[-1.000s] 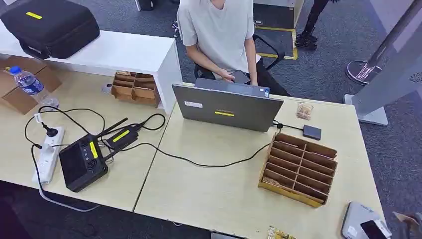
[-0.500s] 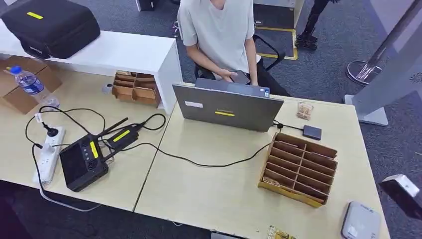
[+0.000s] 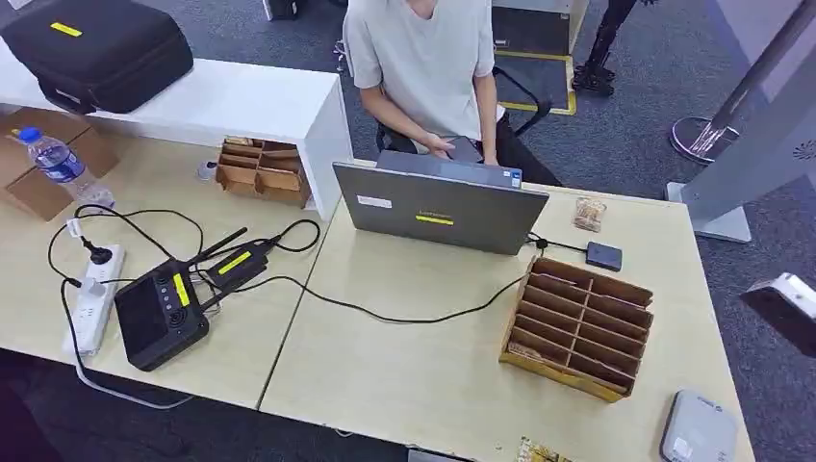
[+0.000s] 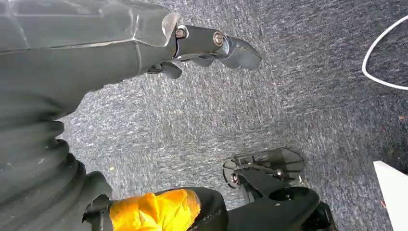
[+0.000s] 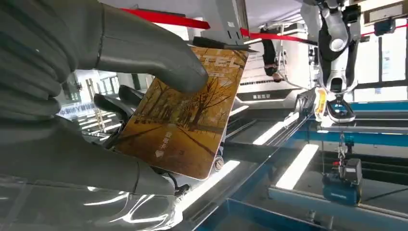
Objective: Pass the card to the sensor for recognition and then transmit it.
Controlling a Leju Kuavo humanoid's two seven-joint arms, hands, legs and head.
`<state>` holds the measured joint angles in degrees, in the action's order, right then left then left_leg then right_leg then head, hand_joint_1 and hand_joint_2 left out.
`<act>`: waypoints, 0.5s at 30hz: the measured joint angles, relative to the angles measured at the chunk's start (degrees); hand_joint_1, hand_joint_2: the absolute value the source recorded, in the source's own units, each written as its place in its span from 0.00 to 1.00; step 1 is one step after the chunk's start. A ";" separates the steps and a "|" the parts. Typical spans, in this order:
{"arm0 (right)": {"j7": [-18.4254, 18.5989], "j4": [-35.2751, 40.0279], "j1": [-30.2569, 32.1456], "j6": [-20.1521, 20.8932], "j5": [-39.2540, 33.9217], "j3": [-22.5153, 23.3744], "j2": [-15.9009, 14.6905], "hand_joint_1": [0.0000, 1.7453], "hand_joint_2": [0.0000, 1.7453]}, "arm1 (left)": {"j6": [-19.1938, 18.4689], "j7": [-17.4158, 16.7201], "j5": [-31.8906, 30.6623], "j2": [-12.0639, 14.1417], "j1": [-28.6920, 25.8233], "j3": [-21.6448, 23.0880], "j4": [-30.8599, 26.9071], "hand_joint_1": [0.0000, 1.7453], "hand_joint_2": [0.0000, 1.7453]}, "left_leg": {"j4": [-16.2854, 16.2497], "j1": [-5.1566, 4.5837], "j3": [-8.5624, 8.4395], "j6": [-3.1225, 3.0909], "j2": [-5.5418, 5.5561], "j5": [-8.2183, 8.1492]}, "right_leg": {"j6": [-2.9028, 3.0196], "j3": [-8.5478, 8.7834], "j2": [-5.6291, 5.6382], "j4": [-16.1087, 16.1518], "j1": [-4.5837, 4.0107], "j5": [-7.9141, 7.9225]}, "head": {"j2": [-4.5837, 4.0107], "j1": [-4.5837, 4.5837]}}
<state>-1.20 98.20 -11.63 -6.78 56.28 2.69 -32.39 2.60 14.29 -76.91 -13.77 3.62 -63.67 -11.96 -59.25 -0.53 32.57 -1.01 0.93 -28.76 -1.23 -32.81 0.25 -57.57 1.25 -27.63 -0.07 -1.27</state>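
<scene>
My right robot hand pinches the card, thumb over its face | sensor on the desk at five o'clock | risk: thin pinch, card could slip | left robot hand hangs, grip unclear

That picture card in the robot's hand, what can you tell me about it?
The card is a thin, flat rectangle with rounded corners, probably plastic. Its face is printed with an avenue of trees in golden autumn tones, pale lettering across one end and small white characters with a little mark near the middle. The right hand holds it: the thick grey thumb presses on the printed face and darker fingers lie behind it. It is lifted in the air, tilted, touching nothing else.
</scene>
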 joint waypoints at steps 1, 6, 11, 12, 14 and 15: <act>0.02 -0.04 -0.11 0.02 -0.02 -0.24 -0.20 1.00 1.00 | 0.00 -0.02 0.00 0.00 0.01 0.02 0.00 0.00 1.00 | 0.00 0.00 0.00 0.00 0.00 0.00 | 0.00 0.00 0.00 0.00 0.00 0.00 | 0.00 -0.02; 1.86 -4.14 -12.44 6.46 3.44 -6.20 0.31 1.00 1.00 | 1.34 2.26 -1.66 0.00 -0.06 0.53 0.00 0.00 1.00 | 0.03 -0.09 0.58 0.02 -0.70 0.00 | 0.09 -0.23 0.63 -0.15 0.07 0.15 | 0.00 0.00; 5.62 -17.51 -33.09 9.27 8.07 -19.42 6.53 1.00 1.00 | 5.20 8.81 -3.26 -0.43 1.69 3.15 0.00 0.00 1.00 | 0.02 -0.01 0.46 0.11 -0.88 0.31 | 0.08 -0.34 0.87 -0.17 0.02 0.42 | 0.00 -0.02; 6.25 -20.74 -36.35 9.14 9.04 -21.78 8.51 1.00 1.00 | 4.96 7.76 -2.93 -0.87 1.96 3.30 0.00 0.00 1.00 | 0.02 0.00 0.48 0.15 -0.85 0.35 | 0.13 -0.37 0.85 -0.22 0.01 0.46 | 0.00 0.00; 7.12 -26.94 -41.30 8.72 10.83 -25.91 12.38 1.00 1.00 | 4.33 6.93 -2.69 -1.94 2.39 3.61 0.00 0.00 1.00 | 0.02 0.02 0.46 0.19 -0.82 0.40 | 0.14 -0.38 0.84 -0.27 0.01 0.47 | 0.00 -0.02; 7.26 -29.30 -43.33 8.57 11.65 -27.48 14.02 1.00 1.00 | 3.84 6.73 -2.64 -2.34 2.61 3.80 0.00 0.00 1.00 | 0.03 0.05 0.48 0.21 -0.75 0.42 | 0.15 -0.38 0.81 -0.28 -0.01 0.47 | 0.00 0.02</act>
<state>6.05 68.90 -54.96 1.79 67.94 -24.79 -18.37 6.45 21.03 -79.56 -16.11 6.23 -59.87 -11.96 -59.23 -0.48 33.05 -0.79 0.17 -28.34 -1.08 -33.19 1.06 -57.85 1.24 -27.16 -0.07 -1.25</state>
